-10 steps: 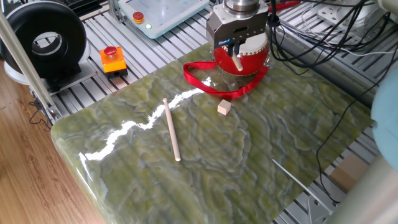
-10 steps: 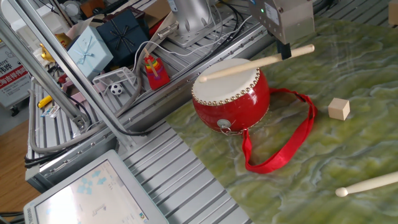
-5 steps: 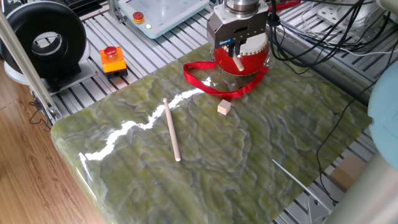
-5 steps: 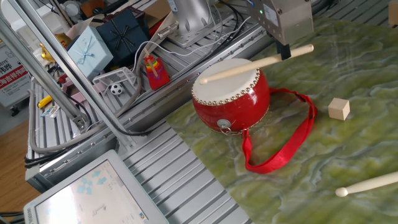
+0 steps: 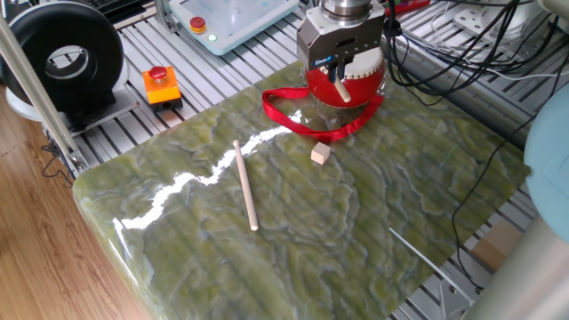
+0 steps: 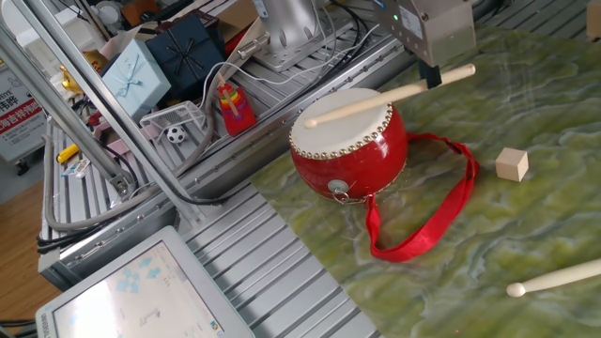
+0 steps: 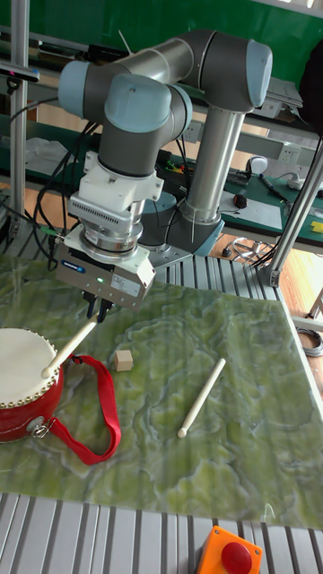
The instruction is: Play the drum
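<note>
Gripper (image 7: 95,309) fingers are closed on the upper end of a wooden drumstick (image 7: 68,348), which is held slanting downward from the jaws. Below and beside the gripper, the drum (image 6: 349,141) is seated on the green marbled tabletop (image 5: 356,231), and the rounded stick tip is positioned over the cream-white skin; whether the tip touches the skin cannot be told. In the other fixed view, the skin is shown as a flat disc edged with a ring of small studs, and the glossy red barrel body is fitted with a metal ring at its side; the studs and red barrel also show in one fixed view, where the gripper body covers only part of the drum. A red ribbon strap (image 6: 432,221) is looped loosely on the table beside the drum. Two drumsticks are counted: the held one and a second drumstick (image 5: 245,185), plain and slender, lying flat well away from the gripper. One small wooden cube (image 5: 320,154) is placed between the drum and that second stick. One orange box with a red button (image 5: 162,85) is seen on the slotted aluminium frame beyond the table edge.
</note>
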Controlling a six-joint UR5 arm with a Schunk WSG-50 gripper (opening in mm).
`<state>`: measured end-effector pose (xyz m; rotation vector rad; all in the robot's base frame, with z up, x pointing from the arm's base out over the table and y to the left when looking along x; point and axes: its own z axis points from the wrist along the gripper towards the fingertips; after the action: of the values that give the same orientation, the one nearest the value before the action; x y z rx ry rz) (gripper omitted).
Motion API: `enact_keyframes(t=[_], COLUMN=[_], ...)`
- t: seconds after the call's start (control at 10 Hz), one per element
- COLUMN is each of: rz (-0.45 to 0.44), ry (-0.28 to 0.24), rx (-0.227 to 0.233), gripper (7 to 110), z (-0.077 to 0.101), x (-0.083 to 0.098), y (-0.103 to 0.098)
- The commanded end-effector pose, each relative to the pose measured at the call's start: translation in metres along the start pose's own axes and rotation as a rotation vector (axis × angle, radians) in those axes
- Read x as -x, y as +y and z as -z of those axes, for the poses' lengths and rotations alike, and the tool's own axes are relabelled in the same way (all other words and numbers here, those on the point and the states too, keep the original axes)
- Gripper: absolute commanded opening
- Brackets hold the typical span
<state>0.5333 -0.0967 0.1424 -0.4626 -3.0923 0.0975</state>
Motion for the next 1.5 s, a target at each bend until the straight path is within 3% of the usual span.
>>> enact_keyframes(t=[0.0, 0.2, 0.3, 0.4, 0.5, 0.6, 0.7, 0.8, 1.0, 1.1, 1.2, 1.4], rz=[0.021, 0.009, 0.055, 0.150, 0.192, 0.204, 0.189, 0.181, 0.153, 0.106, 0.073, 0.070], ry=[-0.032, -0.066, -0.062, -0.044, -0.022, -0.035, -0.049, -0.055, -0.058, -0.053, -0.049, -0.042], rx=[0.020, 0.052, 0.085, 0.135, 0.215, 0.263, 0.254, 0.194, 0.152, 0.112, 0.036, 0.042], gripper=[7, 7, 7, 7, 7, 7, 7, 7, 7, 7, 7, 7], z=[0.001, 0.002, 0.002, 0.004, 0.007, 0.010, 0.009, 0.006, 0.004, 0.004, 0.003, 0.004], x=[0.008, 0.017, 0.015, 0.009, 0.001, 0.002, 0.006, 0.010, 0.012, 0.017, 0.030, 0.043], y=[0.004, 0.012, 0.021, 0.034, 0.053, 0.065, 0.063, 0.048, 0.038, 0.024, -0.007, -0.032])
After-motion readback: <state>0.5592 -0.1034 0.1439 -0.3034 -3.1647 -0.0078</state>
